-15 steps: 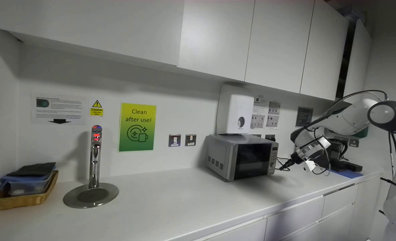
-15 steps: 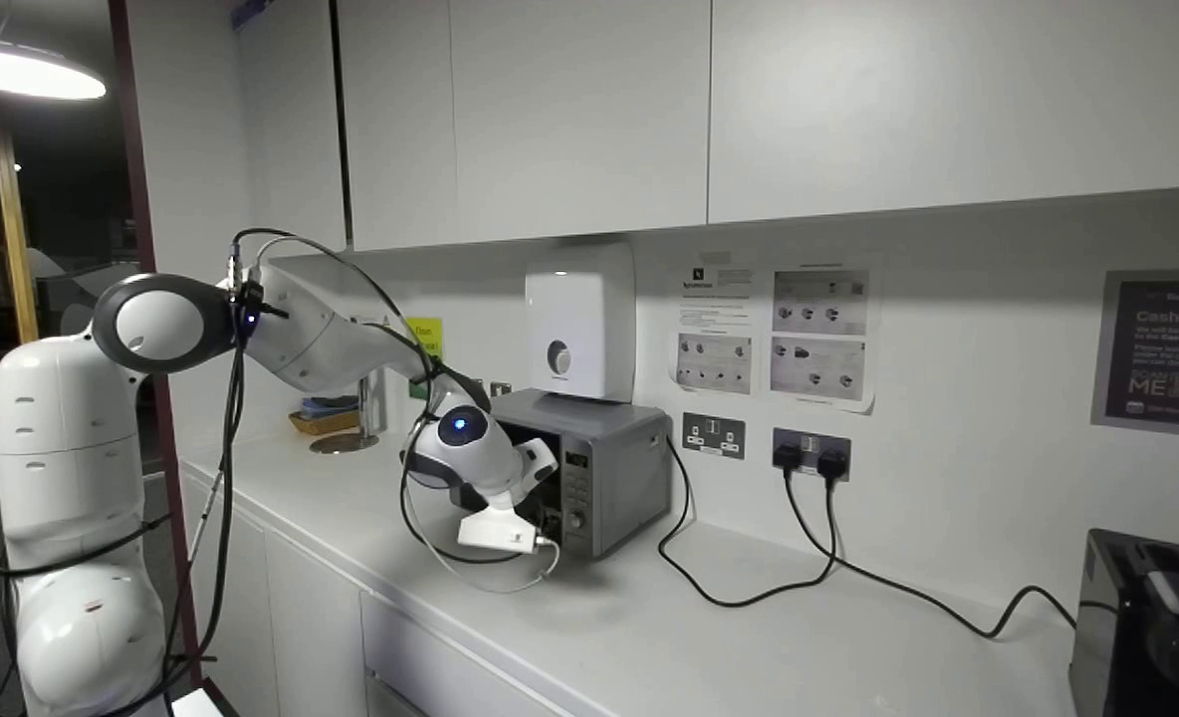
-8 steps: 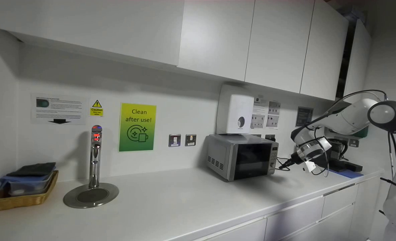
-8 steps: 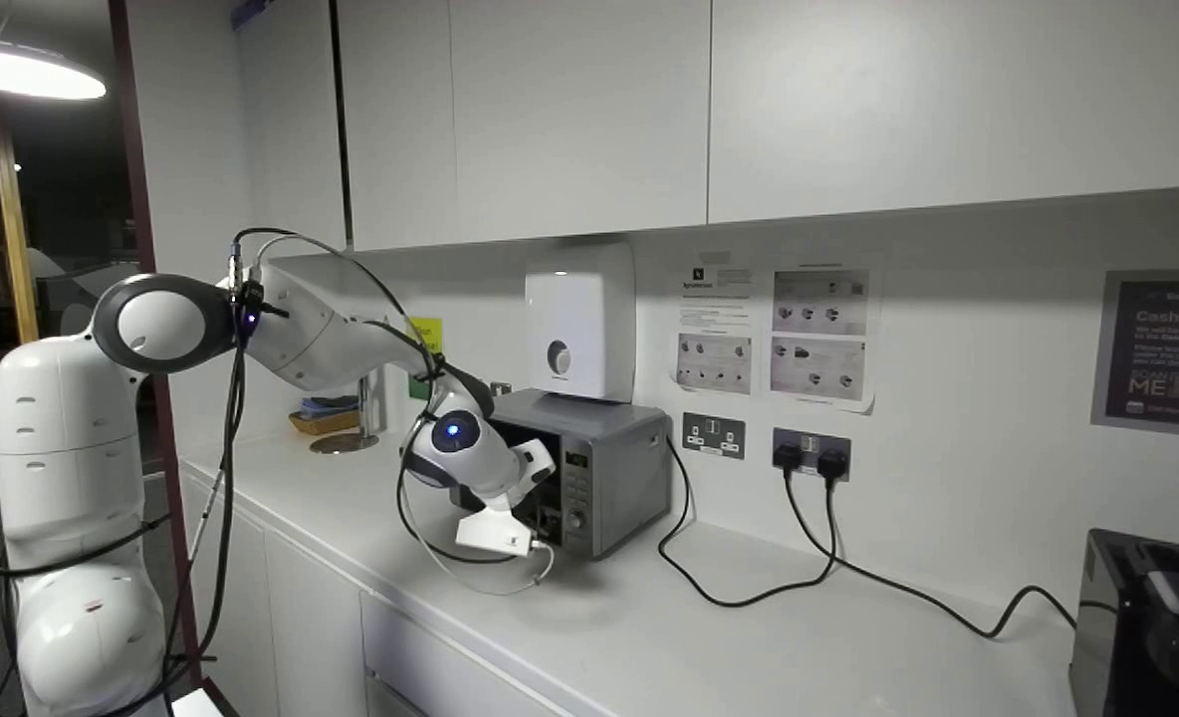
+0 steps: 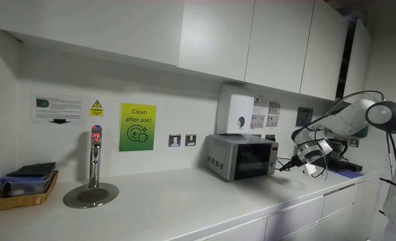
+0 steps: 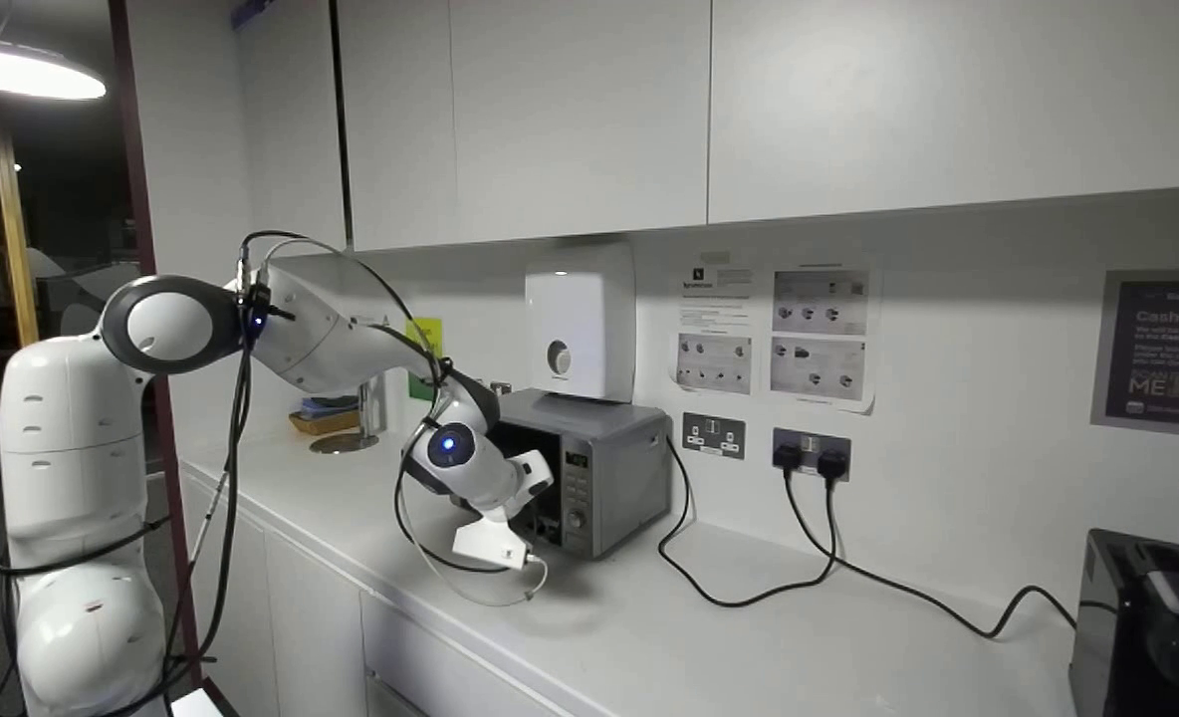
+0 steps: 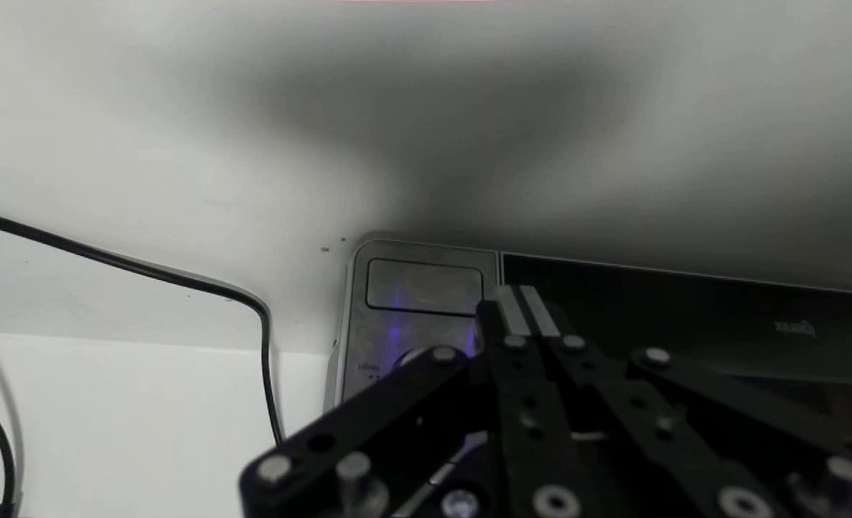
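So the black two-finger tool [image 7: 518,289], pinched together and empty, has the upright grey control panel [image 6: 577,480] of the boxy silver microwave [image 5: 239,157] just ahead, toward the back edge of the counter [image 5: 171,201].

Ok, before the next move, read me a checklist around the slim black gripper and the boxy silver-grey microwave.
1. Slim black gripper shut: ok.
2. Gripper carrying nothing: ok.
3. Boxy silver-grey microwave upright, black glass door closed: ok.
4. Flat rectangular grey button visible in the wrist view: ok.
5. Gripper touching the microwave: cannot tell.
6. Thin black power cable apart from the gripper: ok.
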Available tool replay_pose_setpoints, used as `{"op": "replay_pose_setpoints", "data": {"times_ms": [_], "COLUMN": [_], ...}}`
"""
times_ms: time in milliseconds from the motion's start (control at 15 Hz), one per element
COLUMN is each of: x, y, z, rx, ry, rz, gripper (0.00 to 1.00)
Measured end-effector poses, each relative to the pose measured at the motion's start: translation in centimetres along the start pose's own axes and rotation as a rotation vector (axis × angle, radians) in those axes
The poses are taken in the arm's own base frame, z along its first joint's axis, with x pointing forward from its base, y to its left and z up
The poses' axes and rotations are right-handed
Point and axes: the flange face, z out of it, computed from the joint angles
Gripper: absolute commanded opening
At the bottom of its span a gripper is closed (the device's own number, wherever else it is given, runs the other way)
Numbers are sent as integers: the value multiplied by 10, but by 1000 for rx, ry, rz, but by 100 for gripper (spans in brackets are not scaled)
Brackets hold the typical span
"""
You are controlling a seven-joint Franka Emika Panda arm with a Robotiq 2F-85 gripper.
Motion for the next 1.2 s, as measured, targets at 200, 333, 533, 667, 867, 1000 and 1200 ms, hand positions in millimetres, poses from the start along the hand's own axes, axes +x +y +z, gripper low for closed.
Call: {"op": "replay_pose_setpoints", "data": {"times_ms": [200, 333, 533, 667, 867, 1000, 1200], "x": [-3, -4, -7, -8, -10, -12, -12], "y": [-1, -1, -1, -2, -2, -3, -3], "z": [0, 0, 0, -1, -1, -1, -1], "rx": [-7, -14, -27, -34, -40, -43, -46], "ry": [21, 35, 50, 57, 64, 68, 71], "rz": [27, 39, 43, 46, 56, 61, 69], "gripper": [0, 0, 0, 0, 0, 0, 1]}}
